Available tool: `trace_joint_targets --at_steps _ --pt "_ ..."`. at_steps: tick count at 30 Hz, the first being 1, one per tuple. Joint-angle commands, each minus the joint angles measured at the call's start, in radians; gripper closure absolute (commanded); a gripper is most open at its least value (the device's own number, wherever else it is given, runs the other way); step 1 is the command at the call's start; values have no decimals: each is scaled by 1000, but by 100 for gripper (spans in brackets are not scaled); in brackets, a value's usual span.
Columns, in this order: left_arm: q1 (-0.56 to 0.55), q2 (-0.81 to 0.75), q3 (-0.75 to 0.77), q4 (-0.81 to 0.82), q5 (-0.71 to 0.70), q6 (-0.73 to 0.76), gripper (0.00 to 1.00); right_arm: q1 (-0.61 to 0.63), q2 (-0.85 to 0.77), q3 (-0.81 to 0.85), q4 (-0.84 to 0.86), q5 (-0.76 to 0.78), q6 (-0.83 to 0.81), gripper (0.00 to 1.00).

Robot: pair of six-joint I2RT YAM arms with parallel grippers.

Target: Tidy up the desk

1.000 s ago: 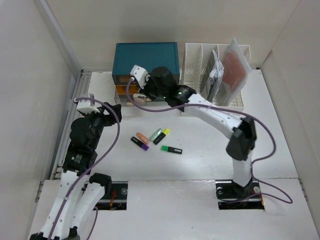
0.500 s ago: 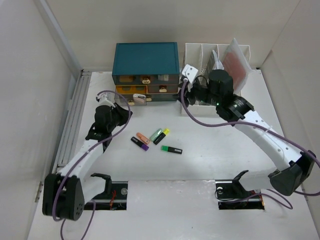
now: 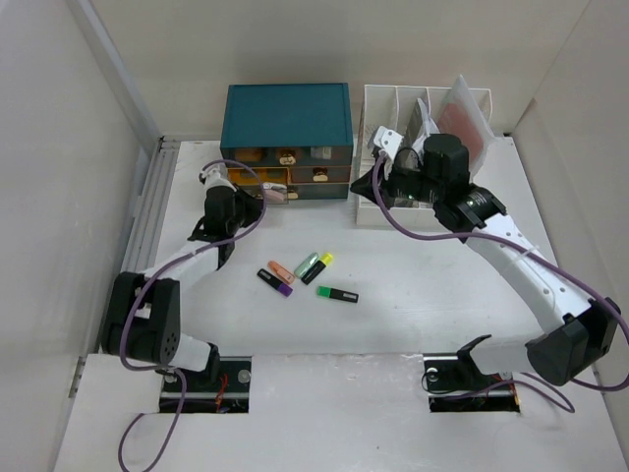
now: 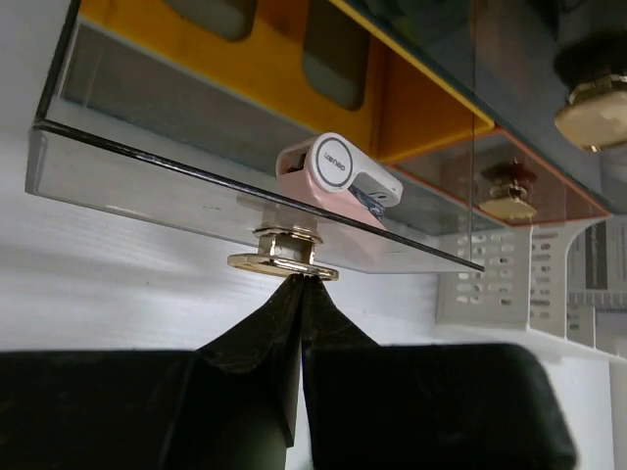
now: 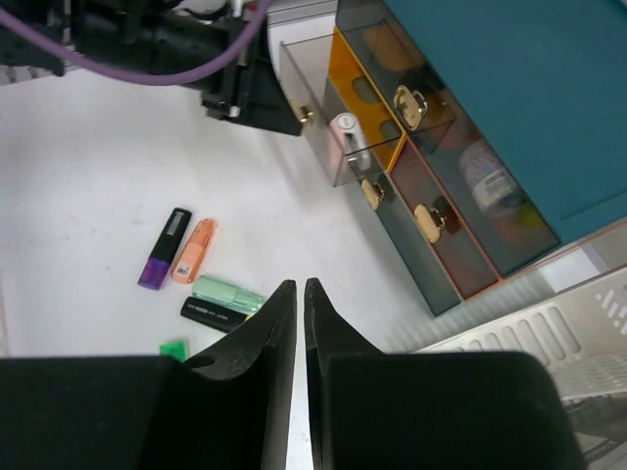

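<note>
On the white desk [image 3: 413, 324], the teal drawer cabinet [image 3: 287, 113] stands at the back. Its middle-row left amber drawer [image 4: 186, 191] is pulled out a little, and a pink-and-white gadget [image 4: 338, 176] lies inside. My left gripper [image 4: 299, 277] is shut on nothing, its tips against that drawer's brass knob [image 4: 284, 262]; from above the left gripper [image 3: 257, 194] is at the cabinet front. My right gripper [image 3: 362, 187] hovers right of the cabinet. Seen from its own wrist, the right gripper [image 5: 299, 286] has its jaws nearly together with nothing between them.
Several highlighters lie mid-desk: orange [image 3: 280, 269], purple-capped [image 3: 274, 282], mint [image 3: 308, 263], yellow-capped [image 3: 319, 266], green [image 3: 337, 294]. A white slotted file rack [image 3: 393, 108] with papers and a red folder [image 3: 462, 128] stands right of the cabinet. Walls enclose the left, back and right.
My left arm reached forward to the cabinet and closed its jaws, its tips now against the middle-row left drawer's knob. My right arm drew away from the cabinet to the right, opened, then closed its jaws.
</note>
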Motion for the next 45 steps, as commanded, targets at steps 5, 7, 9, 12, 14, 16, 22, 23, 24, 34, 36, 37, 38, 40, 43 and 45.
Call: trace_joint_targets --at_steps 5,7,9,12,14,16,22,23,24,34,36,37,38,40,43,45 --pt "16 124 159 73 -60 6 97 -29 -50 -25 31 -63 18 87" --pt "25 163 202 64 -60 6 97 -29 -50 -25 31 -72 18 87" --pt "25 188 233 38 -60 18 97 -29 -59 -34 40 -72 18 87" --pt "34 217 285 27 -69 28 97 -29 -59 -34 40 -72 18 87" --pt "34 242 317 2 -69 37 97 -29 -59 -34 40 -72 18 87" --pt "44 254 326 2 -69 37 97 -39 -59 -43 40 -72 18 87" --pt "63 285 336 -7 -69 46 97 -39 -59 -53 40 -72 18 84" --pt "63 285 336 -7 -69 46 97 -39 -59 -53 40 -60 18 83" --pt "63 274 320 -7 -60 46 97 -39 -59 -53 50 -60 18 80" --pt "10 -90 17 15 28 -18 32 3 87 -85 122 101 84 0" --pt "1 -225 -8 -24 58 -6 18 38 133 -57 132 184 112 0" --pt "1 -267 -8 -97 71 8 14 65 151 -42 132 257 126 0" --pt "1 -346 1 -137 81 32 11 85 170 -28 144 325 164 0" --pt "1 -413 64 -246 92 143 1 128 232 29 144 454 268 0" --pt "-9 -520 157 -473 57 270 0 178 320 88 153 638 383 0" --pt "-9 -604 190 -580 -30 368 0 178 370 125 153 702 442 0"
